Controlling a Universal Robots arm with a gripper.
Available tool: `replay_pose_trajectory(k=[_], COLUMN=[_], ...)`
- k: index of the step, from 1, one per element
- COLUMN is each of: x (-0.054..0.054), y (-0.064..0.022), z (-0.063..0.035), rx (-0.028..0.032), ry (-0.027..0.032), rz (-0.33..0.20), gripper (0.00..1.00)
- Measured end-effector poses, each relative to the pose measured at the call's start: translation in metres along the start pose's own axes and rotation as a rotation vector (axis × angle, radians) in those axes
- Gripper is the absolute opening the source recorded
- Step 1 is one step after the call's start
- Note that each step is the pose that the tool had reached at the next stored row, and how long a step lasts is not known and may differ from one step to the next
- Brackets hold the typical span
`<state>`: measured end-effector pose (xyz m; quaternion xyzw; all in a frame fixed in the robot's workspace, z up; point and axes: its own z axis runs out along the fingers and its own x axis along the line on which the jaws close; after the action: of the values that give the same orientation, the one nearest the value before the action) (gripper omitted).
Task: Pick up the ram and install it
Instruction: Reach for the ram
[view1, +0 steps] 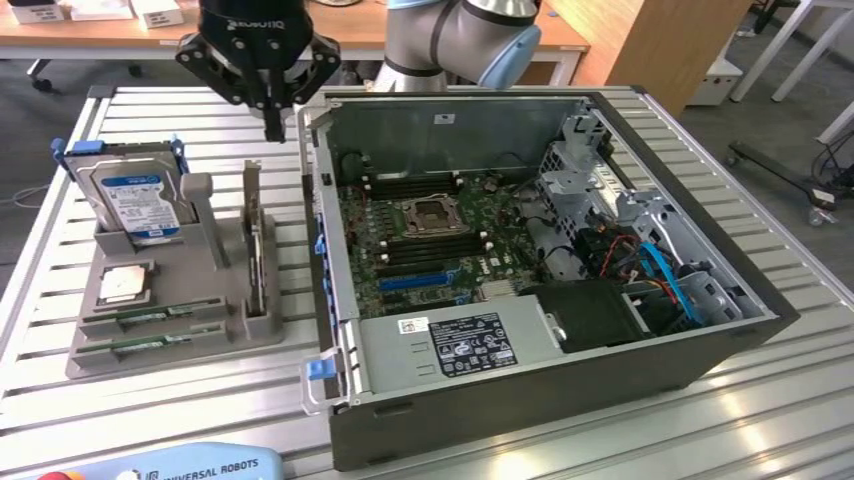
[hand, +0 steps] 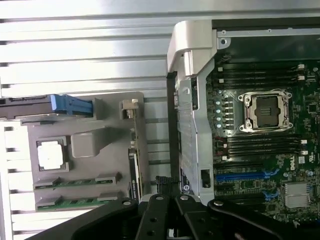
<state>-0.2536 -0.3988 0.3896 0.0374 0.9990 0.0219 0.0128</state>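
Note:
Two ram sticks, thin and green, lie side by side in the front slots of a grey holder (view1: 187, 345): one ram stick (view1: 154, 318) behind, the other (view1: 144, 343) in front. The wrist view has them as ram stick (hand: 77, 181) and ram stick (hand: 75, 201). My gripper (view1: 274, 132) hangs above the slatted table behind the holder, near the open computer case's back corner on the exterior view's left. Its fingers are shut with nothing between them. The gripper's black linkage (hand: 169, 200) is in the wrist view. Dark memory slots (view1: 420, 243) (hand: 262, 146) flank the processor socket (view1: 434, 212).
The holder also carries an upright hard drive (view1: 127, 200) with a blue-white label, a square silver processor (view1: 123, 285) and a thin upright card (view1: 254, 245). The open case (view1: 534, 250) takes the table's middle and right. A teach pendant (view1: 160, 465) lies at the front edge.

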Motion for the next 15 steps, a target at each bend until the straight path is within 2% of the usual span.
replay_pose_trajectory(k=[15], x=[0.043], y=[-0.0033], z=[0.0011], rx=[0.0], ry=[-0.0001], rz=[0.0], gripper=[0.1])
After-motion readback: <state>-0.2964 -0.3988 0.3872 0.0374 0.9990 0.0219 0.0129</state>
